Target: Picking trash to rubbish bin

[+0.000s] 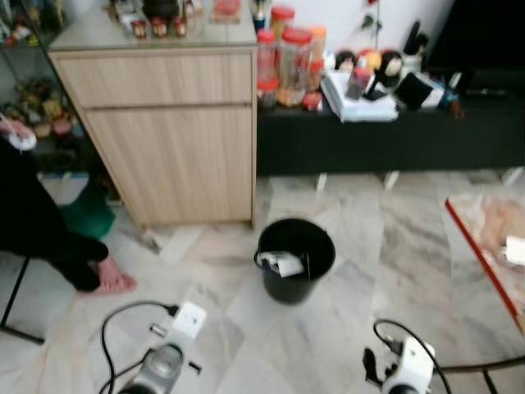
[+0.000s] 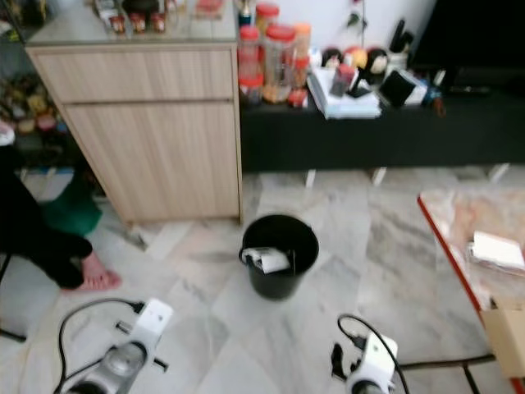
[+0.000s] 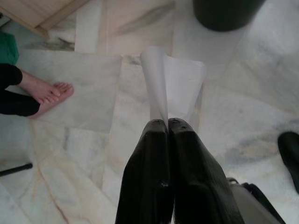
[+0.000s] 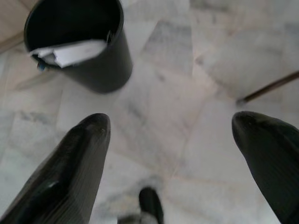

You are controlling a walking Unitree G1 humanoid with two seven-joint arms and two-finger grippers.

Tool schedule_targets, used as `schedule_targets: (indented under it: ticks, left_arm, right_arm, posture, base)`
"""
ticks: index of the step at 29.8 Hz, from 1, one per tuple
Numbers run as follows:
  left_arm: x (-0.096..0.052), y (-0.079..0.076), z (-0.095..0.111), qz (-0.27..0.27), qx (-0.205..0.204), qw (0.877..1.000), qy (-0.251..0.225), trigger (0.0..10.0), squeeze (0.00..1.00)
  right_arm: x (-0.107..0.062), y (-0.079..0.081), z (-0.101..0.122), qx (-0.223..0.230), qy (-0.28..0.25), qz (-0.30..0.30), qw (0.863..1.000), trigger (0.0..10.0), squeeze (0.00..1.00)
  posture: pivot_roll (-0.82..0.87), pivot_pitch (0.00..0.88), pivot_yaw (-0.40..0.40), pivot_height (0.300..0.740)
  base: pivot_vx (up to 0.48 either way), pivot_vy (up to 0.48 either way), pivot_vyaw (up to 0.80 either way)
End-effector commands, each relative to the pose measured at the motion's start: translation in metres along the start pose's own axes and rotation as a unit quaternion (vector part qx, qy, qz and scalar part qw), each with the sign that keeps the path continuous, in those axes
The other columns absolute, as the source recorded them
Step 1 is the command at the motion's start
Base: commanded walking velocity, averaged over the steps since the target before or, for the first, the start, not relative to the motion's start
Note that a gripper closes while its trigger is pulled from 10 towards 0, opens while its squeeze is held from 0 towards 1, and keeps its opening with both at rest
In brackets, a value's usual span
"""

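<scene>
At far left, a seated person in black clothing, bare foot on the pale marble-patterned floor tiles; next to it a green bag or cloth at the foot of the light wooden cabinet. Worth keeping the carry path away from that foot.

Left gripper: fingers pressed together, clamping a folded white sheet of paper that sticks out beyond the tips. In the head view, the white piece at the end of the left arm low in frame, with a black cable, is part of the arm. Paper not yet over the bin.

Step in hand, as judged: carrying the paper to the round black plastic rubbish bin, which stands on the floor ahead and slightly right, just in front of the cabinet's right corner, already holding crumpled white paper. To do it well: grip kept firm until the paper hangs squarely above the bin's mouth, then let go from low height, since a light sheet may drift or catch on the rim.

Right gripper: fingers spread wide, holding nothing, hovering above bare floor near the bin.

Further right, a low black bench crowded with red-lidded jars and stacked white books or papers; at far right a red-edged table.

No brand, label or writing legible anywhere; everything too small or blurred.
</scene>
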State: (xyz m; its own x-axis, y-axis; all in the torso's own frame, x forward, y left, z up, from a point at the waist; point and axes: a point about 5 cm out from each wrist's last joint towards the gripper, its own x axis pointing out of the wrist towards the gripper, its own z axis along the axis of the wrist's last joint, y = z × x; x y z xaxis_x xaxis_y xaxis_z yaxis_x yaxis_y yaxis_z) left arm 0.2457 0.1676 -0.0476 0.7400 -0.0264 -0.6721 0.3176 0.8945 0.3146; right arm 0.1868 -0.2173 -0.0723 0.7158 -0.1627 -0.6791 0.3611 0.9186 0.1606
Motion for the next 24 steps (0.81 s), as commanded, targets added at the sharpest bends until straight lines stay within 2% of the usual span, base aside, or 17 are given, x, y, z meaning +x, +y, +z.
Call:
schedule_targets:
  ticks: [1,24]
  left_arm:
    - [-0.0022,0.0077,-0.0099,0.009,0.003,1.000,0.016,10.0,0.00]
    - [-0.0030,0.0044,-0.0125,0.007,0.003,1.000,0.018,10.0,0.00]
  right_arm:
    - [-0.0001,0.0058,-0.0034,0.002,0.006,0.008,1.000,10.0,0.00]
    - [-0.0023,0.0006,-0.0099,-0.002,0.024,0.005,1.000,10.0,0.00]
  posture:
    - [0.07,0.100,-0.078,0.740]
    - [0.07,0.064,-0.083,0.740]
  base:
    - [0.334,0.000,0.00]
    - [0.335,0.000,0.00]
